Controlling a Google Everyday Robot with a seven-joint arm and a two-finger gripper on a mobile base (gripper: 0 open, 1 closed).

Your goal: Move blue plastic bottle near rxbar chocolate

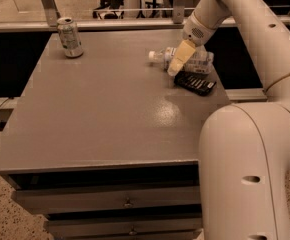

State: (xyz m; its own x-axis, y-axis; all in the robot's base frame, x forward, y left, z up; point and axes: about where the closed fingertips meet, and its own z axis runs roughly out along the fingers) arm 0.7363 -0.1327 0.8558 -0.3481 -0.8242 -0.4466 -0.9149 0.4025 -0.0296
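Grey table [95, 114] up front. Rxbar chocolate [195, 83] lies near right edge. Just behind, gripper [177, 64] sits on blue plastic bottle [202, 61]. Bottle lies on side, right beside bar. Claw is open, not gripping. Likely last step: lift away. Can [70, 36] far back.

The blue plastic bottle [201, 63] lies on its side, white cap pointing left, with the gripper [177, 64] at its middle. The rxbar chocolate [195, 83], a flat dark bar, lies just beside it, on the nearer side.
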